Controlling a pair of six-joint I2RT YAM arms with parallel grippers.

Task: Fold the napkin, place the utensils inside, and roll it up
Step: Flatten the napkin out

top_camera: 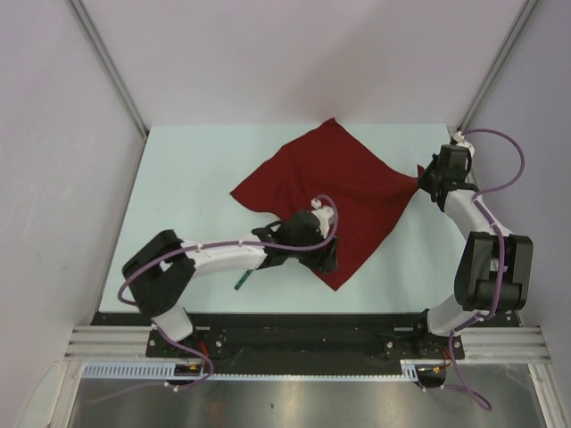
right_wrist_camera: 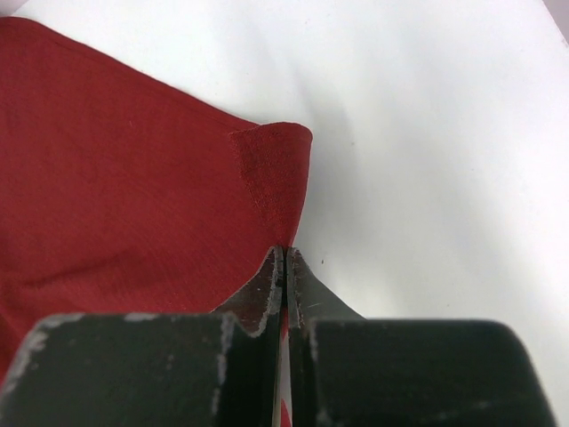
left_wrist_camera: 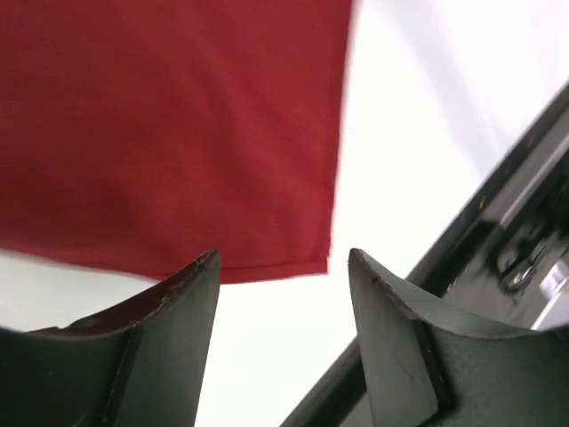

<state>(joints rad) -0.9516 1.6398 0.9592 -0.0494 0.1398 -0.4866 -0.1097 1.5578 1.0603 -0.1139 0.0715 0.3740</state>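
The dark red napkin [top_camera: 330,178] lies spread as a diamond on the white table [top_camera: 187,178]. My right gripper [top_camera: 425,181] is shut on its right corner, which is pinched and folded over in the right wrist view [right_wrist_camera: 271,169] just ahead of the gripper [right_wrist_camera: 286,253]. My left gripper [top_camera: 328,259] is open and empty over the napkin's near corner [left_wrist_camera: 302,258]; its fingertips [left_wrist_camera: 200,271] stand just short of that edge. The knife [top_camera: 241,282] shows only its teal-green handle end under my left arm; the rest is hidden.
A black rail [top_camera: 294,325] runs along the table's near edge and shows in the left wrist view [left_wrist_camera: 498,196]. Pale walls close in the table on the left, right and back. Bare table lies left of the napkin.
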